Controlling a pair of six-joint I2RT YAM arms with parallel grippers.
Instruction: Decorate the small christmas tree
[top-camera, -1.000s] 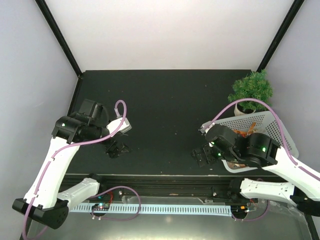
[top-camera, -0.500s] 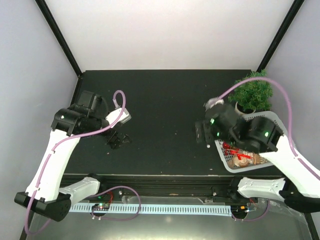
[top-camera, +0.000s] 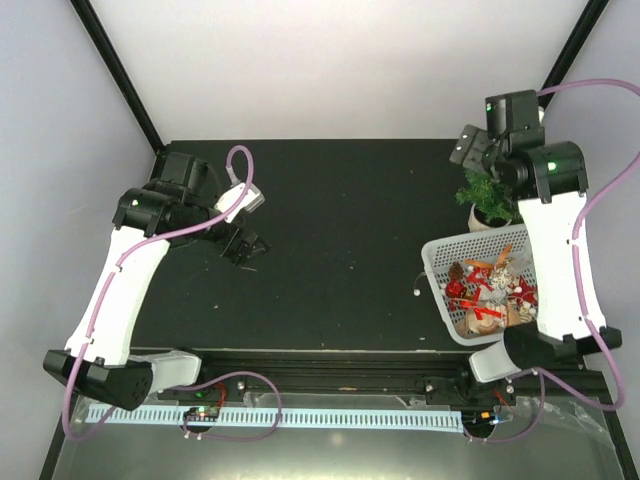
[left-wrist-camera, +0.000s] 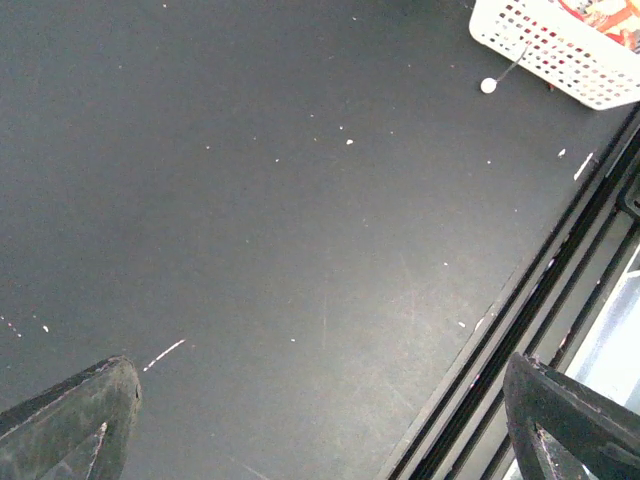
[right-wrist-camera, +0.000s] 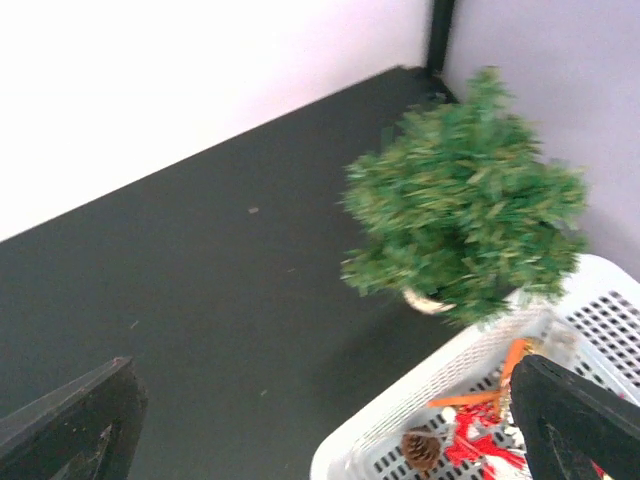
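Note:
The small christmas tree (top-camera: 497, 193), bushy green in a white pot, stands at the table's far right and is partly hidden by my right arm. It also shows in the right wrist view (right-wrist-camera: 465, 215), just behind the white basket (right-wrist-camera: 440, 420). My right gripper (top-camera: 470, 150) is raised above the tree's left side, open and empty (right-wrist-camera: 322, 375). My left gripper (top-camera: 240, 247) hovers over the left of the table, open and empty (left-wrist-camera: 318, 380). The basket (top-camera: 437, 258) holds red, orange and brown ornaments, among them a pine cone (right-wrist-camera: 420, 450).
A small white ball on a string (top-camera: 415, 293) hangs outside the basket's left wall and shows in the left wrist view (left-wrist-camera: 487, 86) beside the basket corner (left-wrist-camera: 560, 50). The table's front rail (left-wrist-camera: 520, 320) runs along the near edge. Walls stand close behind and right of the tree.
My right arm has swung up and back, from low beside the basket's left side to above the tree, uncovering the basket. My left gripper has shifted slightly back.

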